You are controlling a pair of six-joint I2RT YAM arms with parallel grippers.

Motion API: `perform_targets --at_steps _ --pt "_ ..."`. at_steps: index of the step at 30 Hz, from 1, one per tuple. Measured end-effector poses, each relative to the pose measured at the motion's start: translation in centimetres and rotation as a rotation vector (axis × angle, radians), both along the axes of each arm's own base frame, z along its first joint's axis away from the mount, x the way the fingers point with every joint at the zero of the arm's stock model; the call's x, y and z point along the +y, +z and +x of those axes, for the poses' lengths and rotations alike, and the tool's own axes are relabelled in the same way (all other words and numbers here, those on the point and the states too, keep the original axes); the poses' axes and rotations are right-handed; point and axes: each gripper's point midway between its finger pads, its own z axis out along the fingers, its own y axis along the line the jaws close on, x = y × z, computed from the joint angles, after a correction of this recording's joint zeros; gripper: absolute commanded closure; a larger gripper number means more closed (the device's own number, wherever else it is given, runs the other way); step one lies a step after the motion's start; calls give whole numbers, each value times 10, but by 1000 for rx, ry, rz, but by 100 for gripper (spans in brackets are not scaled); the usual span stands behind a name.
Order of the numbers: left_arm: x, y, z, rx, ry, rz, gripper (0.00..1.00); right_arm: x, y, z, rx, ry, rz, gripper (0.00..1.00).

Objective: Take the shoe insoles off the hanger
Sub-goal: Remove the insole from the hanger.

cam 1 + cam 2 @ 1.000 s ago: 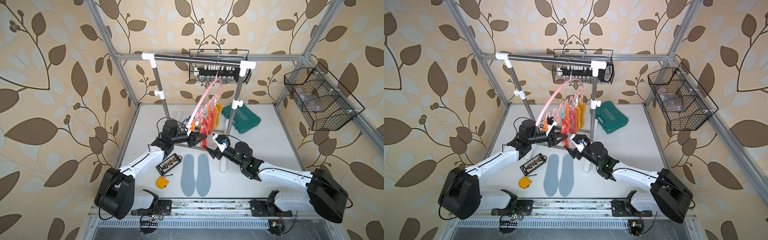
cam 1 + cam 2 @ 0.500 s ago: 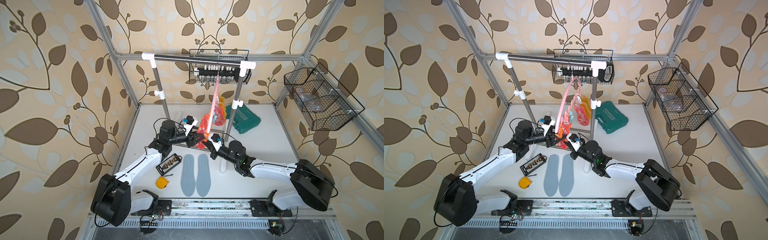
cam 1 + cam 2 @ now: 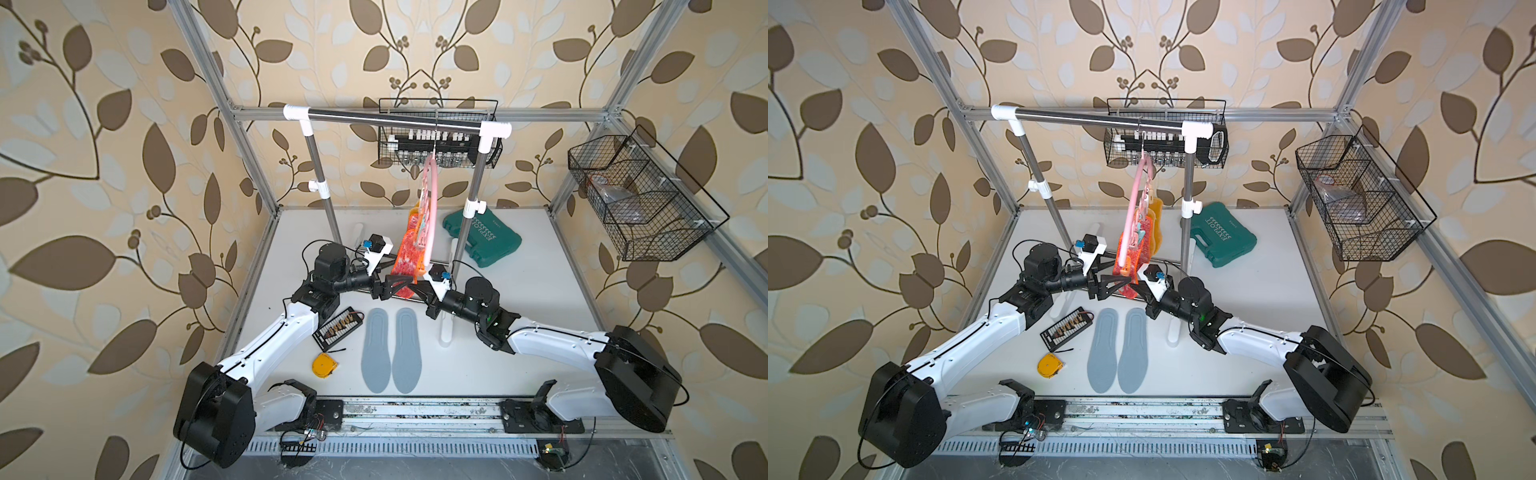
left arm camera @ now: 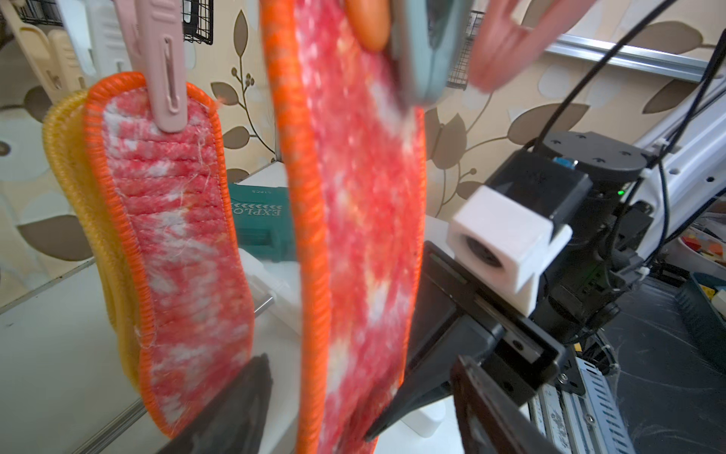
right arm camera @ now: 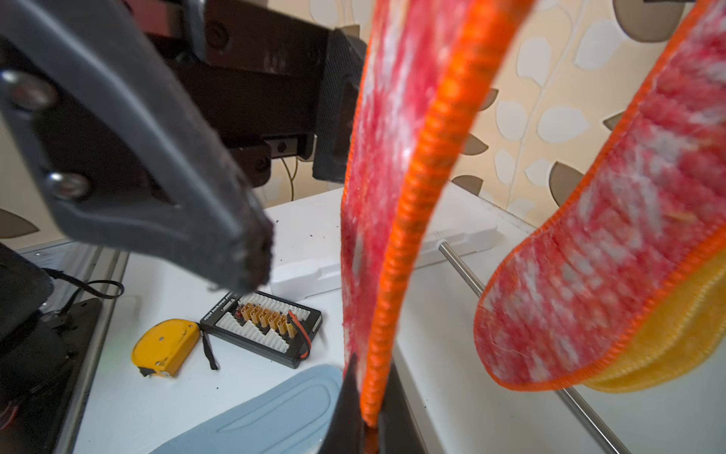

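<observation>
The right hand (image 5: 369, 426) is now pinching the lower end of the red-orange insole (image 4: 353, 204) as the left hand (image 4: 357, 408) is spreading clear, leaving the pull off the hanger (image 3: 432, 195) to the right.

My right fingers (image 5: 343, 416) run off the wrist view's edge where they pinch the red-orange insole (image 5: 393, 157). Up close it smears, its teal clip (image 4: 424, 51) too. The yellow insoles (image 4: 63, 157) hide mostly behind its twin.

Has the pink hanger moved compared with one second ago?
Yes. The hanger has swung round: its arc earlier spread wide, away from the rack post; now it hangs edge-on beside that post.
</observation>
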Motion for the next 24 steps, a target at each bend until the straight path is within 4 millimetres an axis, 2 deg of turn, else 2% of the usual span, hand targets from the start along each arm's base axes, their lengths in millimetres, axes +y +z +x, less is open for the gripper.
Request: perform_targets --at_steps 9,15,24 --pt "-2 -19 -13 93 -51 0 26 -7 11 -26 32 118 -2 100" --pt "-10 -31 -22 155 -98 6 42 -10 -1 -34 88 163 -13 100" --pt "-25 -47 -36 206 -168 33 67 -17 -9 -30 163 170 10 100"
